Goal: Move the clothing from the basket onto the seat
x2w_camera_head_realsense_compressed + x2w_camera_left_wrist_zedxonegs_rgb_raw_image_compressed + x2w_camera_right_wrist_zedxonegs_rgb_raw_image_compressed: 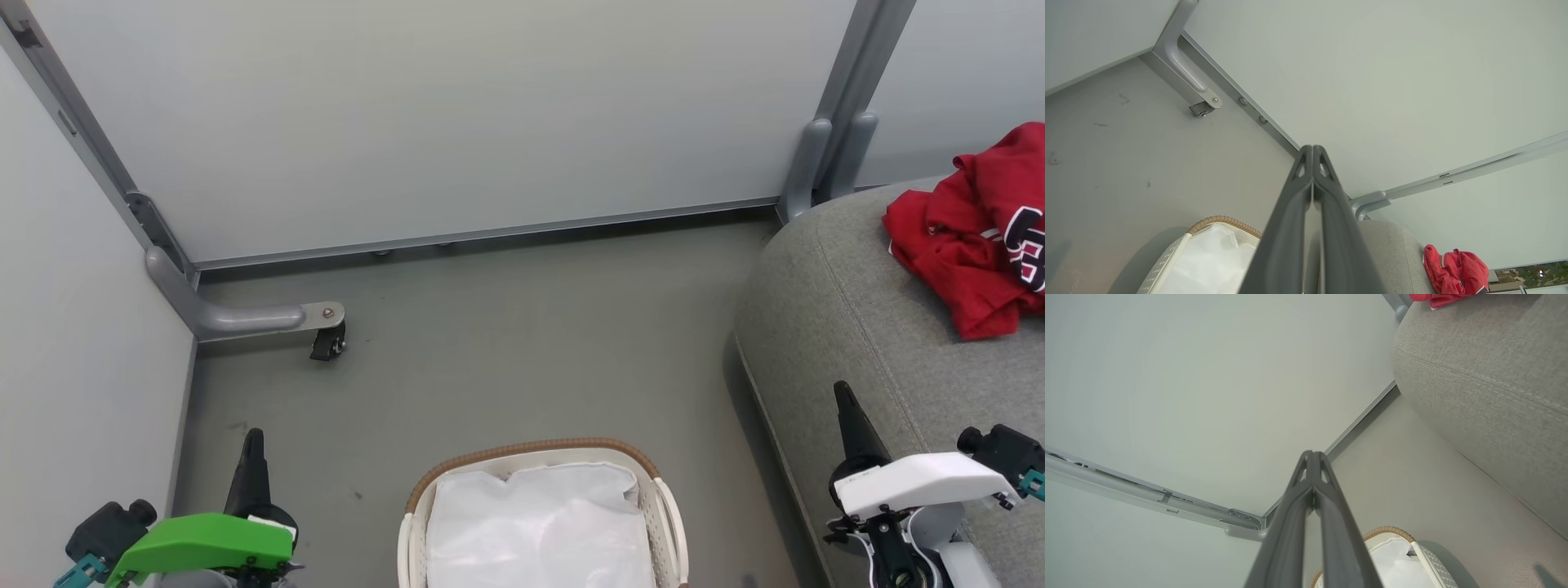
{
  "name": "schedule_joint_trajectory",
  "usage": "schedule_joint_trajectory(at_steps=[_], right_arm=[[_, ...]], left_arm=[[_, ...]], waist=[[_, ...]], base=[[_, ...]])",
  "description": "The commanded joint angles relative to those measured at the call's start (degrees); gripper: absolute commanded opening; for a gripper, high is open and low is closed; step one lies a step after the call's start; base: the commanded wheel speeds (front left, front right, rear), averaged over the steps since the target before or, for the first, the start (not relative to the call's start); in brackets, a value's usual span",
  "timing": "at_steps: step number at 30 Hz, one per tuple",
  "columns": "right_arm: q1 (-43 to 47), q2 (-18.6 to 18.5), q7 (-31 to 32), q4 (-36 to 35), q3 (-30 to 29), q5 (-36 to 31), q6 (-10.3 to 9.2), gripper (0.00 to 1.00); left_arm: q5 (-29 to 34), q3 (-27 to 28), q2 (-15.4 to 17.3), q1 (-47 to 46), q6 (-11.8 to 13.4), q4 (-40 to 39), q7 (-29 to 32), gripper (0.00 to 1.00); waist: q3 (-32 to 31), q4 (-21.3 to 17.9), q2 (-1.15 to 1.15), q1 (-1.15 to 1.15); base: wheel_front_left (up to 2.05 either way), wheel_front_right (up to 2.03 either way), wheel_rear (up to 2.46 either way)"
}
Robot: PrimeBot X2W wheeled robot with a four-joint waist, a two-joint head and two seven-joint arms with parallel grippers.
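Head view first: locate the clothing (971, 233), crumpled in a red heap on the seat (824, 327), well apart from the basket (531, 451) standing on the floor (490, 351), with white liner (539, 523) and no red in the visible part of its interior. Judge the transfer as not yet begun. Treat as light, soft and limp (no stiffness to lever against, likely to drape and trail when lifted). For the grasp, pinch a raised fold or bunched ridge near the middle of the heap rather than a loose hem. Note left gripper (254, 434) and right gripper (842, 390) both pressed together, pinching nothing; left poised over the floor beside the basket, right over the near edge of the seat. Consult left wrist view for the heap in side profile beyond the rounded corner of the cushion, numerals hidden. Consult right wrist view for the stitched seams of the seat at close range and a red sliver at the top edge. Return to head view for the black-and-white numerals and the basket interior from above.
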Motion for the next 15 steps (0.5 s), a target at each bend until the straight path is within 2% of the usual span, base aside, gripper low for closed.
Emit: schedule_joint_trajectory(at_steps=[1, 15], right_arm=[[-0.30, -0.40, 0.45, -0.96, -0.33, 1.97, -0.02, 0.00], [-0.21, -0.47, 2.73, -1.72, -1.10, 10.53, -0.03, 0.00]], left_arm=[[-1.76, 0.49, 0.27, -1.71, -0.33, -0.80, 0.46, 0.00], [-9.37, 1.95, 0.29, -2.51, -0.73, -1.13, 2.79, 0.00]], waist=[[-0.01, -0.04, 0.00, 0.00], [-0.04, -0.41, 0.00, 0.00]], base=[[0.00, 0.00, 0.00], [0.00, 0.00, 0.00]])
